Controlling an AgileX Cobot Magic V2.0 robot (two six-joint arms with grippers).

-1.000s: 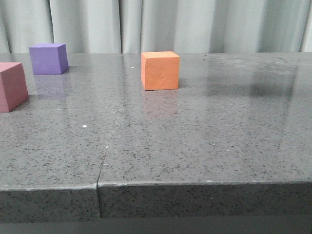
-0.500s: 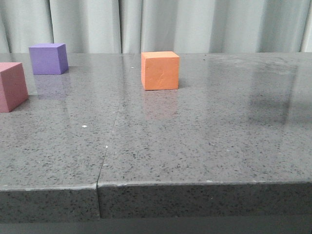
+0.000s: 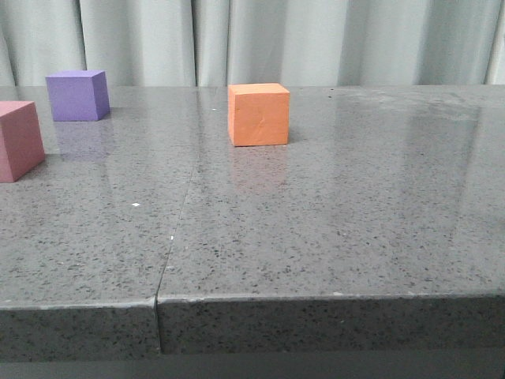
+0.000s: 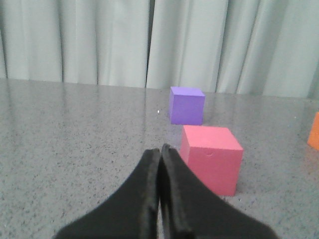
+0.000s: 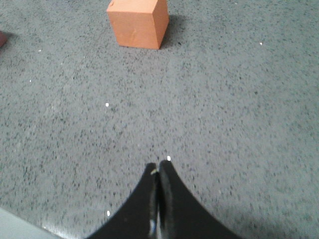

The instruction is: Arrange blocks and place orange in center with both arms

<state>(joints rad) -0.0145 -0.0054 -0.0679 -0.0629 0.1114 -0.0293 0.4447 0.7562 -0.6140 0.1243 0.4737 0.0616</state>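
The orange cube point(image 3: 259, 114) stands on the grey speckled table, mid-far in the front view; it also shows in the right wrist view point(image 5: 138, 21) and as an edge sliver in the left wrist view point(image 4: 314, 137). The purple cube point(image 3: 76, 95) is far left, the pink-red cube point(image 3: 19, 140) at the left edge nearer me. My left gripper point(image 4: 160, 149) is shut and empty, close beside the pink-red cube point(image 4: 211, 157), with the purple cube point(image 4: 186, 105) beyond. My right gripper point(image 5: 158, 166) is shut and empty, well short of the orange cube. Neither arm shows in the front view.
The table point(image 3: 316, 229) has a seam point(image 3: 177, 229) running from its front edge toward the back. A pale curtain point(image 3: 316, 39) hangs behind the table. A table edge shows at the corner of the right wrist view point(image 5: 20, 221).
A dark reflection on the right part of the table has faded away. The cubes have not moved.
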